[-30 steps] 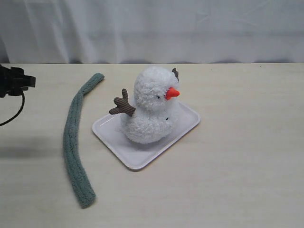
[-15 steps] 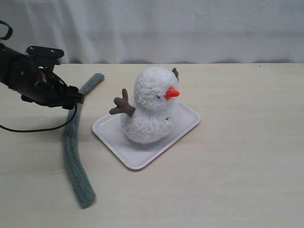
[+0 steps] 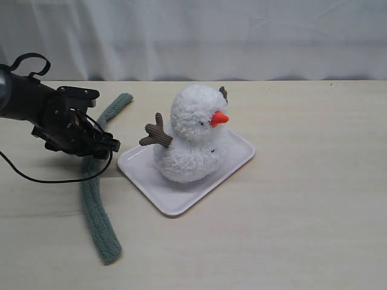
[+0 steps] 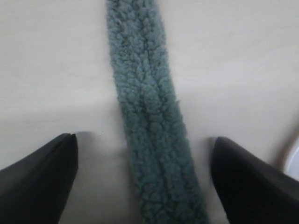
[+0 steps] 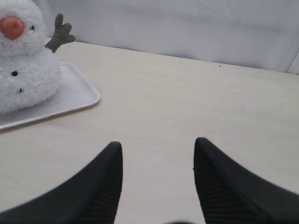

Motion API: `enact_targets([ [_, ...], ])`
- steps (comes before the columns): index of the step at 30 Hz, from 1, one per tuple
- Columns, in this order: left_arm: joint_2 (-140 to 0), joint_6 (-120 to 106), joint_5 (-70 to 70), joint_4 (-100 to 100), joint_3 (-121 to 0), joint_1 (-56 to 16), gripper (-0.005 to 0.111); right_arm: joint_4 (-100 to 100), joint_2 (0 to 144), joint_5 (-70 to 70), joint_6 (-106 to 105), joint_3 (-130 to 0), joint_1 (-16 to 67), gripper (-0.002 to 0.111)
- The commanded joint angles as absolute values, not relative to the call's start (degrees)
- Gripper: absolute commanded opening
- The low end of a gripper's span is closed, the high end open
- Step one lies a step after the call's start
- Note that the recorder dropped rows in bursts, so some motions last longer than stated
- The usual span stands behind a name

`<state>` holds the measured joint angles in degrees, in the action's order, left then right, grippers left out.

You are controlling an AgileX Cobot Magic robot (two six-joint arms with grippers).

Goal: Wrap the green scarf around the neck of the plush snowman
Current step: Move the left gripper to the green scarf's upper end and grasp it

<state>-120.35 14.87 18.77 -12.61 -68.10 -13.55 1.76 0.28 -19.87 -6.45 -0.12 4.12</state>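
Observation:
The green scarf [image 3: 97, 217] lies flat in a long curve on the table, left of the tray. My left gripper [image 3: 100, 148] hovers low over its upper-middle stretch. In the left wrist view the scarf [image 4: 147, 102] runs between the wide-open jaws of the left gripper [image 4: 145, 140], touching neither finger. The plush snowman [image 3: 190, 136] sits upright on the white tray [image 3: 233, 163], orange nose pointing right, its neck [image 3: 181, 142] bare. My right gripper [image 5: 157, 147] is open over bare table, with the snowman [image 5: 25, 74] off to one side; it is outside the exterior view.
A white curtain [image 3: 242, 36] closes off the back of the table. A black cable [image 3: 42, 178] loops from the left arm across the tabletop. A corner of the tray [image 4: 294, 163] shows beside one left finger.
My left arm has come in from the left edge, moving right and toward the front, and now stands over the scarf. Scarf, snowman and tray have not moved.

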Motion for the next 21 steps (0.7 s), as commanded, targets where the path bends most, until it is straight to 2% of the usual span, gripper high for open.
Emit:
enact_targets([
  [1,-121.37,14.71,19.39,-9.25,-68.15,-14.00,0.070,2.18,0.00,-19.62,-6.44,0.00,4.02,0.046],
  [6,-121.37,14.71,20.45,-7.80,-68.15,-14.00,0.048,2.18,0.00,-19.62,-6.44,0.00,4.02,0.046],
  [14,-121.37,14.61,25.89,-7.80,-68.15,-14.00,0.002,2.18,0.00,-19.62,-6.44,0.00,4.02,0.046],
  [21,-120.91,13.52,28.21,-7.80,-68.15,-14.00,0.000,2.18,0.00,-19.62,-6.44,0.00,4.02,0.046],
])
